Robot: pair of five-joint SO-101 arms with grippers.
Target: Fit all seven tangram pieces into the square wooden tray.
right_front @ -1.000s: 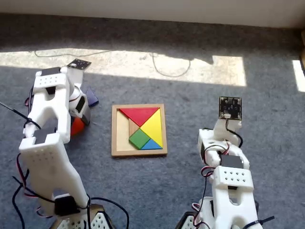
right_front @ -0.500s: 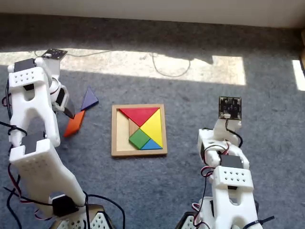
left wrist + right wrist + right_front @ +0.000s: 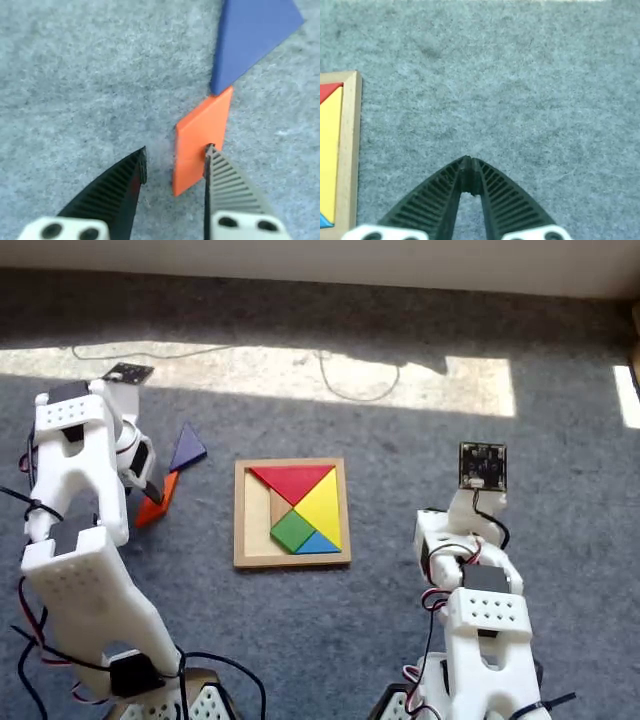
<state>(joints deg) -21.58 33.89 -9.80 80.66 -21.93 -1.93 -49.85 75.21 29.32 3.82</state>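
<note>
Tray [image 3: 242, 562] mid-desk [image 3: 400, 430], partly filled: red triangle [image 3: 292, 482], yellow triangle [image 3: 322, 508], green square [image 3: 292, 531], light-blue triangle [image 3: 318, 543] seated; bare wood strip along one side. Orange parallelogram [image 3: 200, 140] and dark-blue triangle [image 3: 252, 35] on desk beside tray, corners touching. Left hand [image 3: 176, 150] released, straddling orange end. Right hand [image 3: 467, 162] clenched, empty. Judged roughly halfway; at least two pieces to place

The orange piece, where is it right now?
In the high view the orange piece lies on the carpet left of the wooden tray, its end touching the blue triangle, the left tool open over it.
</note>
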